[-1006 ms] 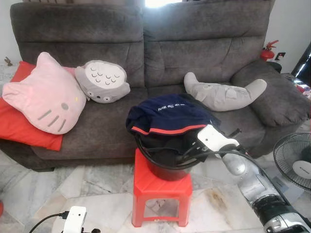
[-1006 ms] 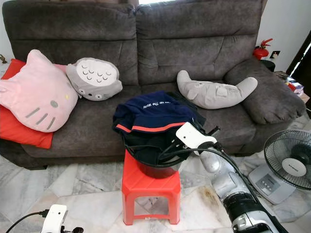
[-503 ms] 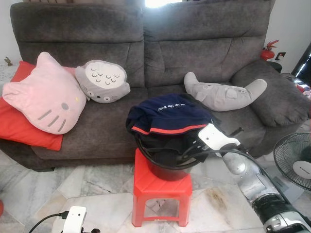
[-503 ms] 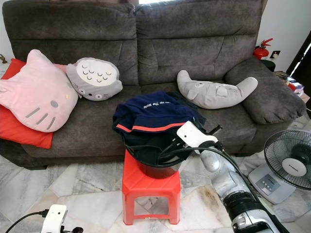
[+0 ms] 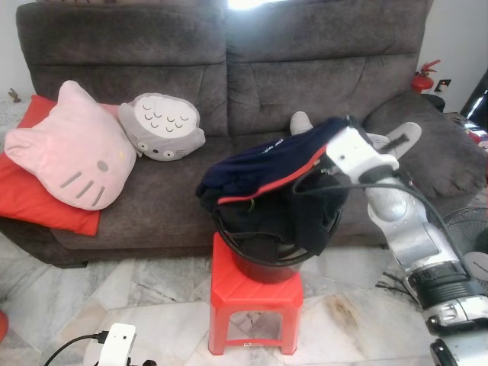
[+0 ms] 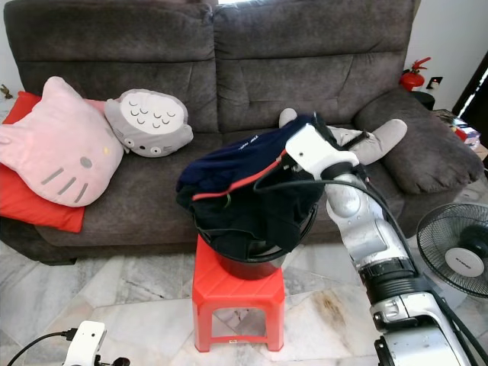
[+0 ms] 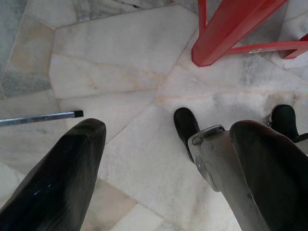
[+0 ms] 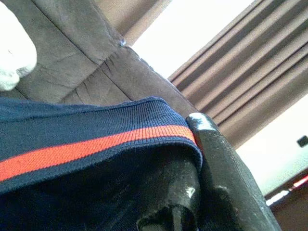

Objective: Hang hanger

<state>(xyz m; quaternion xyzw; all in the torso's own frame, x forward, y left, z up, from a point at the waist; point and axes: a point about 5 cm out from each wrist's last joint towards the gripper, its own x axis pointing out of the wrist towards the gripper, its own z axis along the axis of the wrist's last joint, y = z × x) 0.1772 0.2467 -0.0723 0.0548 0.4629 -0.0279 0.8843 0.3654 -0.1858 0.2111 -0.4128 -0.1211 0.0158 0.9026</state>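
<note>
My right gripper (image 5: 329,149), at centre right of the frame, is closed on the collar edge of the navy garment (image 5: 267,164). I cannot see the hanger; I judge it is inside the cloth. The rest lies in the black bucket (image 5: 263,259) on the red stool (image 5: 255,293). If the cloth catches the rim, the bucket may tip. A second ago my claw was lower, at the rim. My left gripper (image 7: 159,163) hangs open above the floor.
</note>
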